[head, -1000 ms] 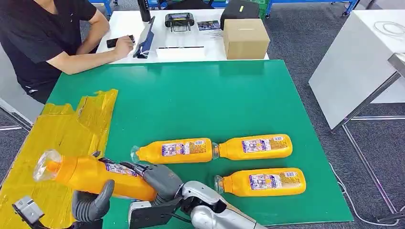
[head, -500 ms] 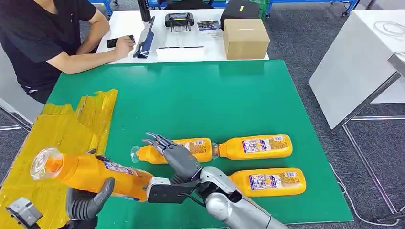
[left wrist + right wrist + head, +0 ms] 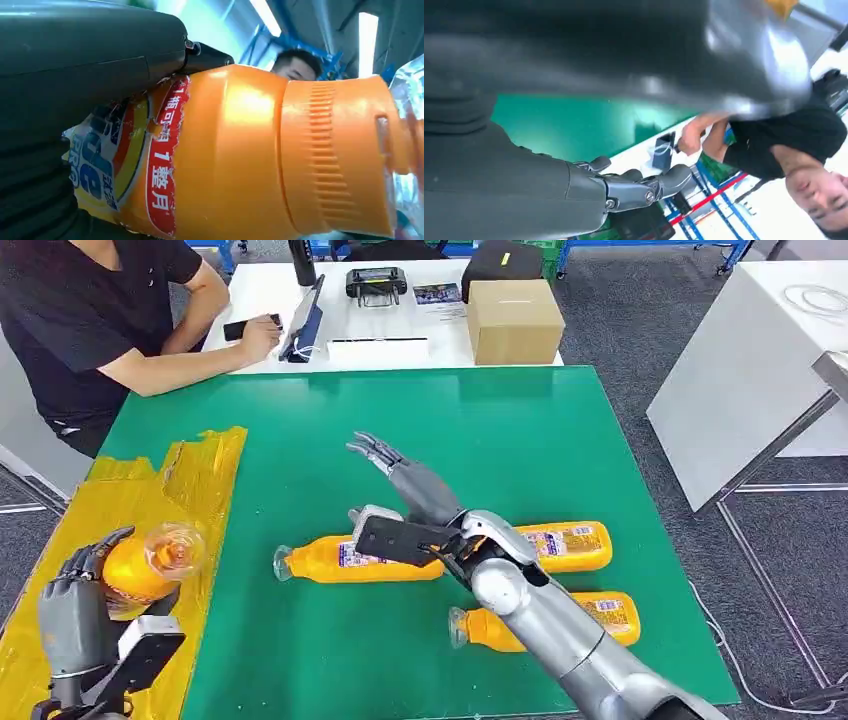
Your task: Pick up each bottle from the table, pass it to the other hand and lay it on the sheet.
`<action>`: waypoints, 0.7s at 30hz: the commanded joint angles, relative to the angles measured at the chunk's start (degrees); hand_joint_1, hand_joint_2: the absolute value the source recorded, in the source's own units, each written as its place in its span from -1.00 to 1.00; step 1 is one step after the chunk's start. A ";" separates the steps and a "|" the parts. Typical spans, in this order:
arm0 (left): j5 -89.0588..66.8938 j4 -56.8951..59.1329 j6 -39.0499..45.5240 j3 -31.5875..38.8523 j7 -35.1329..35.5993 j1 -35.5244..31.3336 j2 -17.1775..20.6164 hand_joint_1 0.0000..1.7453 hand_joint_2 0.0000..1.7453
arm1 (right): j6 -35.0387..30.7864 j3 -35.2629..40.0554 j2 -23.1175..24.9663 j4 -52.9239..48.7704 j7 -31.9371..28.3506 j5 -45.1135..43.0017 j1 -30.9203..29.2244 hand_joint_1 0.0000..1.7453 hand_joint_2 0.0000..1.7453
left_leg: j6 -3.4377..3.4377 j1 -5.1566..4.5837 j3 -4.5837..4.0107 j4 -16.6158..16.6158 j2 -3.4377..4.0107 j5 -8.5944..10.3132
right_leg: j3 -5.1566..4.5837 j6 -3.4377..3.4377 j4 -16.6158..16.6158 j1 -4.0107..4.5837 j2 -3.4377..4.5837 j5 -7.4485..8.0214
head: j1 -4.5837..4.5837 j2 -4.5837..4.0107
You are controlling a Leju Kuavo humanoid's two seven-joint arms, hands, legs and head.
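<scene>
1. Here, at the lower left of the head view, the left hand [image 3: 75,605] grips an orange bottle [image 3: 148,562]; its grey fingers [image 3: 85,558] wrap around the body, and the clear cap end points toward the camera.
2. In the left wrist view the same bottle [image 3: 260,155] is very close, with the thick grey thumb [image 3: 90,75] pressed on its label.
3. This held bottle is above the yellow sheet [image 3: 190,475], which lies crumpled over the left edge of the green table [image 3: 480,430].
4. The right hand [image 3: 400,475] is in the middle of the head view, raised over the table; its fingers are apart and stretched toward the upper left, and it holds nothing.
5. In the right wrist view the fingers [image 3: 644,187] of the right hand are also extended, with nothing between them.
6. Just below this hand, three more bottles lie on their sides on the table: the left bottle [image 3: 330,560], the upper right bottle [image 3: 572,545] and the lower bottle [image 3: 480,630]; the silver right arm [image 3: 540,615] covers part of each one.
7. At the upper left of the frame a person [image 3: 80,310] in a black shirt sits at a white desk, and a cardboard box [image 3: 513,320] stands at the upper middle.
</scene>
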 commanded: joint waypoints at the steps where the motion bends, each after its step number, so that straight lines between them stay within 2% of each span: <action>1: -12.93 12.80 3.35 4.84 0.54 1.58 4.43 1.00 1.00 | 0.69 1.03 -0.34 6.16 -0.82 0.42 -3.20 -1.00 -1.00 | -0.01 -0.03 0.19 -0.14 0.06 -0.02 | 0.16 -0.02 -0.12 -0.03 0.07 -0.01 | 0.00 0.00; 6: -20.14 14.91 5.91 4.51 1.50 2.18 3.75 1.00 1.00 | 0.02 1.92 -0.59 5.70 -1.05 0.77 -2.75 -1.00 -1.00 | 0.00 -0.02 0.03 -0.12 0.04 -0.02 | 0.01 -0.03 -0.11 -0.03 0.05 0.00 | 0.00 0.00; 15: -20.92 23.92 0.19 -0.21 3.88 -1.80 9.10 1.00 1.00 | 2.81 2.40 0.33 9.39 -0.28 -1.22 -7.76 -1.00 -1.00 | -0.02 -0.01 -0.08 -0.08 -0.10 0.03 | -0.09 -0.06 -0.05 -0.02 -0.10 0.00 | 0.00 0.00; 16: -20.45 24.29 -0.38 -0.61 3.65 -1.80 9.45 1.00 1.00 | 3.28 2.55 0.50 9.79 -0.09 -1.46 -8.18 -1.00 1.00 | -0.01 -0.03 -0.14 -0.05 -0.08 0.02 | -0.16 -0.03 -0.02 -0.04 -0.09 -0.01 | 0.02 0.00; 21: -19.95 23.88 -0.59 -1.06 3.55 -1.24 9.50 1.00 1.00 | 3.22 2.94 0.60 9.94 -0.08 -1.47 -8.17 -1.00 1.00 | -0.02 0.03 -0.03 -0.07 -0.07 -0.02 | -0.01 -0.06 -0.07 0.04 -0.06 -0.02 | 0.00 0.00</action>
